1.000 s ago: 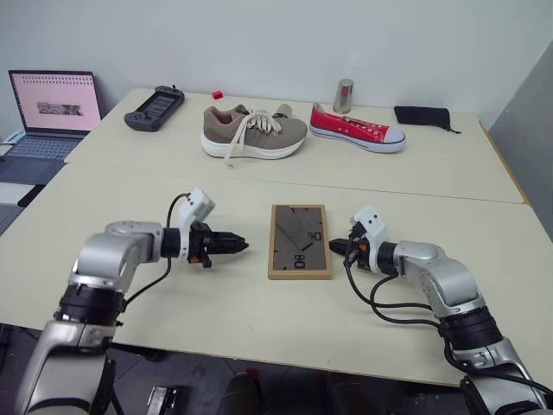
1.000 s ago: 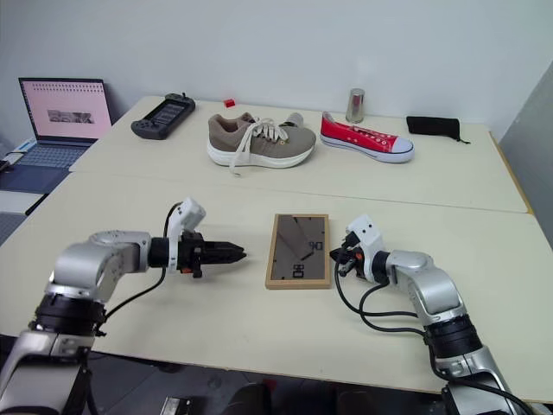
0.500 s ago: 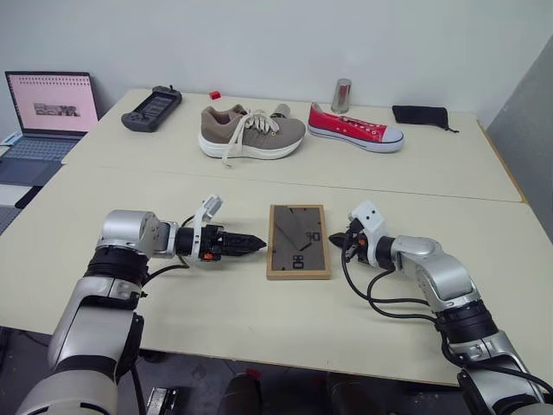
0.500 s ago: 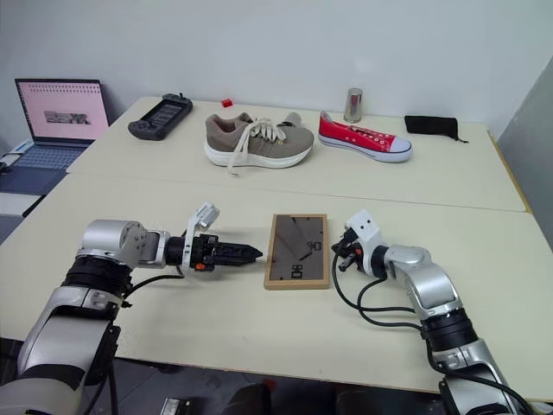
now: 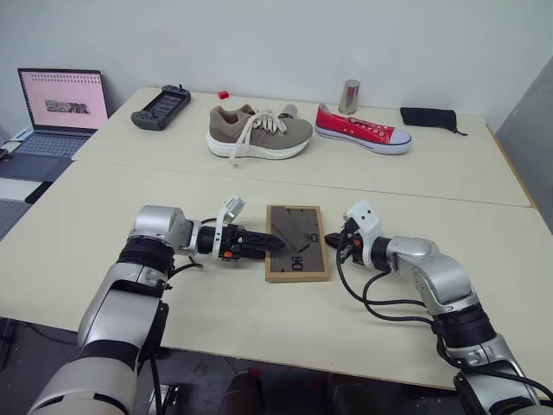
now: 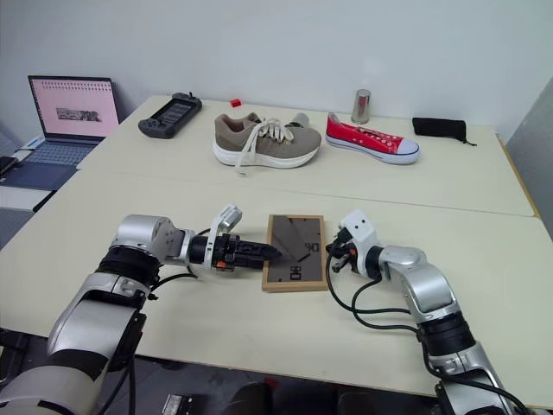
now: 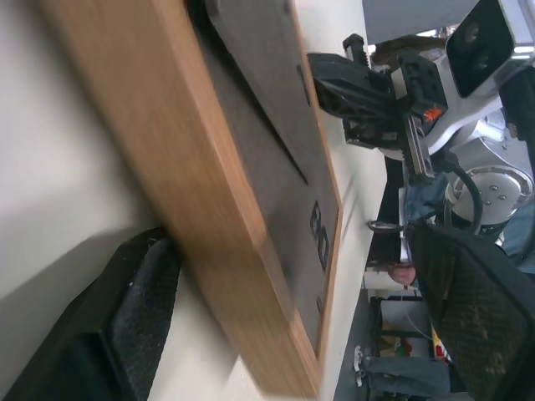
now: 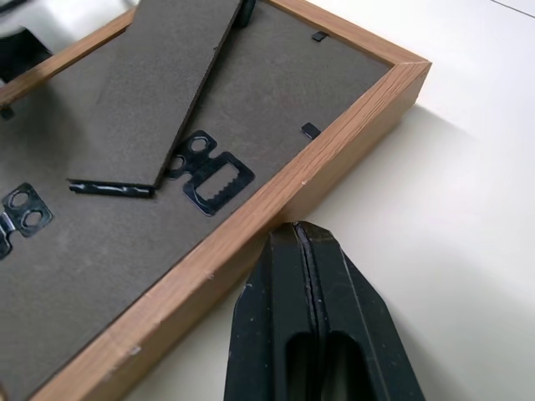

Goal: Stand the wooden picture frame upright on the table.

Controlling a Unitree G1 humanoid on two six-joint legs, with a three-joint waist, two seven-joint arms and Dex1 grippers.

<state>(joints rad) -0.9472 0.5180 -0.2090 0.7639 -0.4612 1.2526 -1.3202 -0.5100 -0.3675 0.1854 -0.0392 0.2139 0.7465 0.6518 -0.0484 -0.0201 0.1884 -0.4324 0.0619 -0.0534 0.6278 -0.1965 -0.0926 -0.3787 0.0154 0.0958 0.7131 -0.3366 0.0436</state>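
wooden picture frame (image 5: pixel 297 243) lies flat, back panel up, on the near section of the table (image 5: pixel 225 303), roughly centred between the two arms. the easel stand on the back looks partly lifted off the panel in the right wrist view, and the hangers and clips are visible there too. so nothing is stood up yet: i'd call the task at the approach/grasp stage, with lift, tilt and setting it on its edge or stand all left to do.

left gripper (image 5: pixel 270 245) comes in low from the frame's left side, forearm nearly level over the table, fingers pointing across toward the right arm. its tips are at the frame's left edge; the left wrist view shows one finger (image 7: pixel 100 334) down on the tabletop just beside the wooden rail, and the jaws stand spread wide, nothing pinched yet. can't tell if the upper finger is over the rail or touching it.

right gripper (image 8: pixel 313 326) sits on the opposite side, tips at the frame's right rail, fingers pressed together with no gap, holding nothing. reads as a brace or pusher against that edge, though contact itself is too close to call.

far section of the table holds the tan sneaker (image 5: pixel 259 132), red sneaker (image 5: pixel 361 131), metal cup (image 5: pixel 349 97), game controller (image 5: pixel 161 107) and black pouch (image 5: pixel 429 116), all well apart from the frame.
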